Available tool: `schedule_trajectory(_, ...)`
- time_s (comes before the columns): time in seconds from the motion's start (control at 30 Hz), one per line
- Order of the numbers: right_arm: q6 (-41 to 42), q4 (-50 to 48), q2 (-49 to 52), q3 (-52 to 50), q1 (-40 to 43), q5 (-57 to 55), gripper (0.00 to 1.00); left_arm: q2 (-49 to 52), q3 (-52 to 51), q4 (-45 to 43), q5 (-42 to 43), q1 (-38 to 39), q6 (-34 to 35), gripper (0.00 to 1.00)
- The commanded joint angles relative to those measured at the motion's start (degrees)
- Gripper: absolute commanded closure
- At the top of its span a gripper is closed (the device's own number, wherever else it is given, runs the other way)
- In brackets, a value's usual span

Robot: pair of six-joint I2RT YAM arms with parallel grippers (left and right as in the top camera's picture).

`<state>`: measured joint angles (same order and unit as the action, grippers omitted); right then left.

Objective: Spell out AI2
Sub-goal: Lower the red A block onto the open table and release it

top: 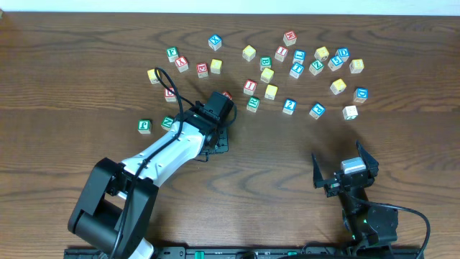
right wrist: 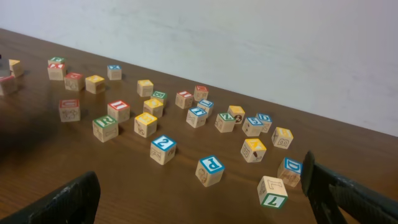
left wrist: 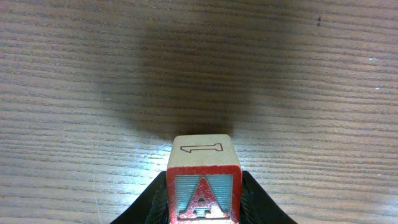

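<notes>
My left gripper (left wrist: 203, 214) is shut on the red A cube (left wrist: 203, 186), whose red-framed "A" face looks at the wrist camera over bare wood. In the overhead view the left gripper (top: 218, 139) sits left of centre and hides that cube. The red I cube (top: 250, 86) lies in the middle of the scatter and also shows in the right wrist view (right wrist: 118, 109). The blue 2 cube (top: 290, 105) lies to its right and also shows in the right wrist view (right wrist: 163, 147). My right gripper (top: 345, 171) is open and empty at the front right, well short of the cubes.
Several other red, blue, green and yellow cubes are scattered across the far half of the table. A blue P cube (right wrist: 211, 168) and a green 7 cube (right wrist: 272, 191) lie nearest my right gripper (right wrist: 199, 208). A green cube (top: 144, 126) lies left of my left arm.
</notes>
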<state>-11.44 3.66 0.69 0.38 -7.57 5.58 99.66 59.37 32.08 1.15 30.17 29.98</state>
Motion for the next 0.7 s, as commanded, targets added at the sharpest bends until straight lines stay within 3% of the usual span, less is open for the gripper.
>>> schedule_trajectory(0.0,0.7,0.2,-0.4,-0.1,0.6,-0.1,0.01,0.2,-0.4,-0.1,-0.1,0.2,-0.5,0.81)
schedule_trajectory(0.67,0.7,0.2,-0.4,-0.1,0.6,-0.1,0.01,0.3,-0.4,-1.4,-0.3,0.2,-1.9,0.81)
